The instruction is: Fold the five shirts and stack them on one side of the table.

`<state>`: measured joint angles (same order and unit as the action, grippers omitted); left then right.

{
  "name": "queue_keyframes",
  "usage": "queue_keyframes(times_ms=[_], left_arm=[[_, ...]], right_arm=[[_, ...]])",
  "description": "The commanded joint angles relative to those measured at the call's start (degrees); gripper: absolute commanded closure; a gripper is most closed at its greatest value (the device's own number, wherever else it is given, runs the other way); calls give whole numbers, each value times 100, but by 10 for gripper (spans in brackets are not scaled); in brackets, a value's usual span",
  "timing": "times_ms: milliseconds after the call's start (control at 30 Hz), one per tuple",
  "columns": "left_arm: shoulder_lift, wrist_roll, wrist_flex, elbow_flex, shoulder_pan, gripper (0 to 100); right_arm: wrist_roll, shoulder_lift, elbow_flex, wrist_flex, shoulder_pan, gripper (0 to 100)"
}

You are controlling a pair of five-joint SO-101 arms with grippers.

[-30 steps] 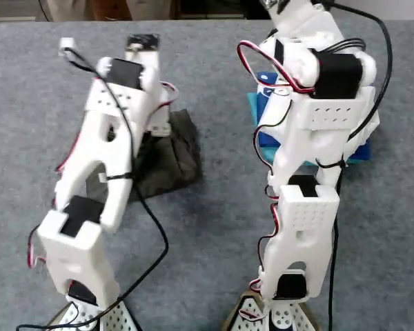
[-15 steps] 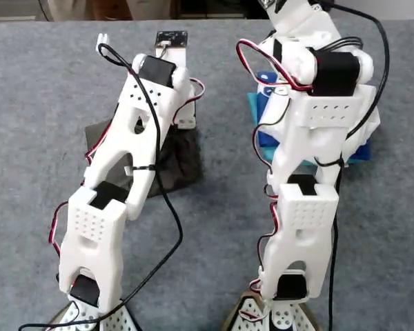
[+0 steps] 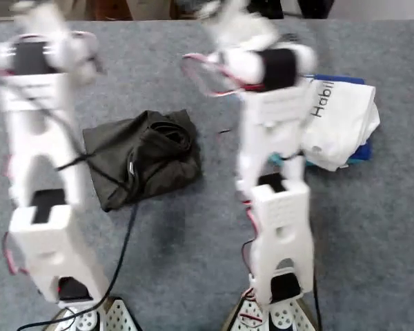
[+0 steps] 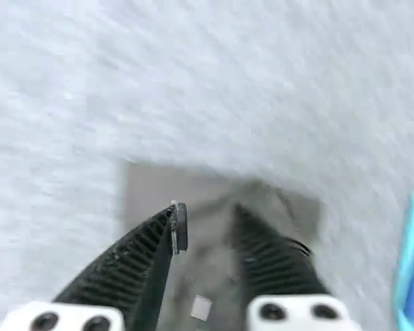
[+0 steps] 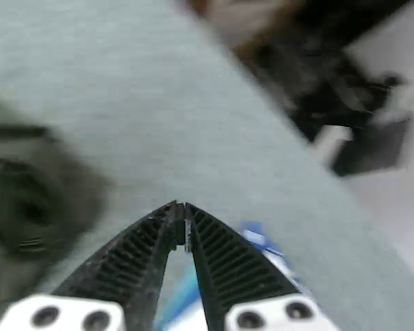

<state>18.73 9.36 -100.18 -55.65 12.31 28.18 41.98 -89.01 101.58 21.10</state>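
Note:
A dark olive shirt (image 3: 141,158) lies folded, a bit rumpled, on the grey table left of centre. At the right a folded white shirt (image 3: 338,124) tops a stack with blue cloth (image 3: 359,153) under it. My left arm (image 3: 34,76) stands raised at the far left, beside the dark shirt. In the left wrist view my left gripper (image 4: 207,219) is open and empty, high above the dark shirt (image 4: 221,193). My right arm (image 3: 269,96) stands between the dark shirt and the stack. My right gripper (image 5: 180,208) is shut with nothing in it, over bare table, the dark shirt (image 5: 27,207) off to one side.
Grey carpet-like cloth (image 3: 193,241) covers the table, with free room in front of the dark shirt and between the arm bases. A black cable (image 3: 134,207) trails from the left arm across the dark shirt's edge. Dark furniture (image 5: 345,89) stands beyond the table's far edge.
The left arm has lifted off the dark shirt and swung to the far left. The right arm has swung left away from the stack, uncovering the white shirt.

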Motion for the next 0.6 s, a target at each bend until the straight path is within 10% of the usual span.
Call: queue_keyframes(times_ms=[0, 233, 567], left_arm=[[-725, -387, -53, 325, 1231, 977], [-1701, -818, -44, 2127, 2734, 981], [-2114, -1143, 448, 3903, 3543, 981]], right_arm=[[-9, 233, 444, 44, 1138, 993], [-9, 1174, 848, -360, 2281, 993], [-18, 2475, 840, -519, 1947, 995]])
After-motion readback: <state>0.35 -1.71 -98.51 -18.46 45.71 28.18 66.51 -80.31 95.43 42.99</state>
